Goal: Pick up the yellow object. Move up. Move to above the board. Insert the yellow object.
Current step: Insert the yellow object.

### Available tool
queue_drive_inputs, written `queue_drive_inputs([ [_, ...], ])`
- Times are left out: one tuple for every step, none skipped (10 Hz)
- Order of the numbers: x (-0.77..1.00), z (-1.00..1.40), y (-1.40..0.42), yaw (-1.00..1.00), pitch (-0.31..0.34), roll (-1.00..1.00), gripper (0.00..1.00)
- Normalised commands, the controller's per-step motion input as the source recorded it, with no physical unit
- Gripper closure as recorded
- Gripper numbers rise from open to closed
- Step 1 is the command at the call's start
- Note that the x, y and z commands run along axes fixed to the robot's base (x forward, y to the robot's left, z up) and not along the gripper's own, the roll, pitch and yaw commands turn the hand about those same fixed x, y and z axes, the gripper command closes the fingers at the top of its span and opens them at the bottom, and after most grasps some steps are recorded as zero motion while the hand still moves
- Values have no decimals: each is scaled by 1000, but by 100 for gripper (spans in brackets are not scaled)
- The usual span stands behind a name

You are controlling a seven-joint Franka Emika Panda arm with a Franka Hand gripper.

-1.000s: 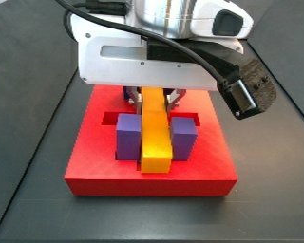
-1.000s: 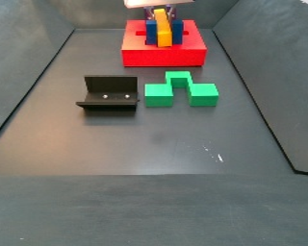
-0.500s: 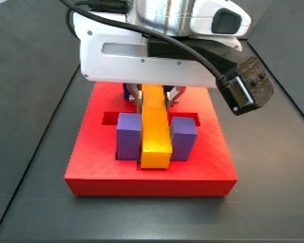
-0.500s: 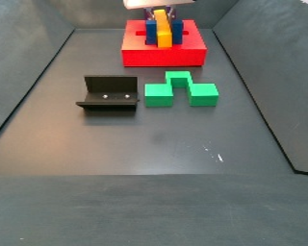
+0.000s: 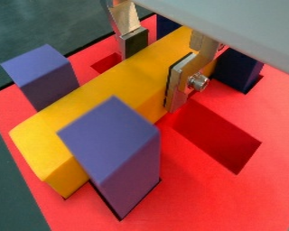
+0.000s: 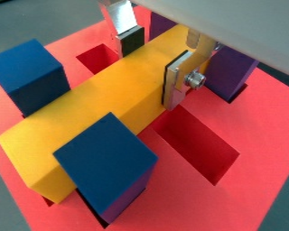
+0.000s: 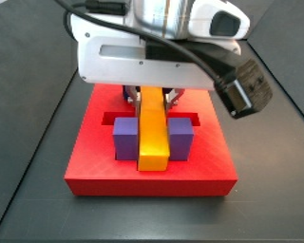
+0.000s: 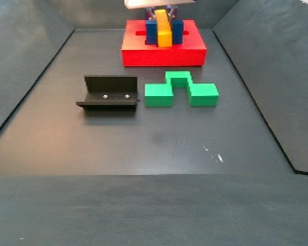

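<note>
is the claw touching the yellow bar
Touching. In both wrist views the claw has its silver fingers pressed flat against opposite sides of the yellow bar, no gap, above the red board.

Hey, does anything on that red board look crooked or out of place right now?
Nothing stands out. The yellow bar lies straight between the upright blocks on the red board, with the pincer shut on its middle.
</note>
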Motion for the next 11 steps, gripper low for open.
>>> queue_drive_inputs([
  [-6, -151, -11, -134, 0, 67, 100],
  [0, -151, -3, -86, 0, 90, 100],
  [0, -211, 0, -51, 0, 101, 100],
  [97, -369, 0, 0, -37, 109, 100],
  [180, -497, 0, 0, -61, 80, 100],
  [143, -486, 0, 0, -67, 66, 100],
  [89, -429, 0, 0, -54, 51, 100],
  [31, -366, 0, 0, -24, 37, 100],
  [0, -446, 0, 0, -23, 19, 100],
  [0, -431, 0, 0, 0, 30, 100],
  [0, -71, -49, 0, 20, 0, 100],
])
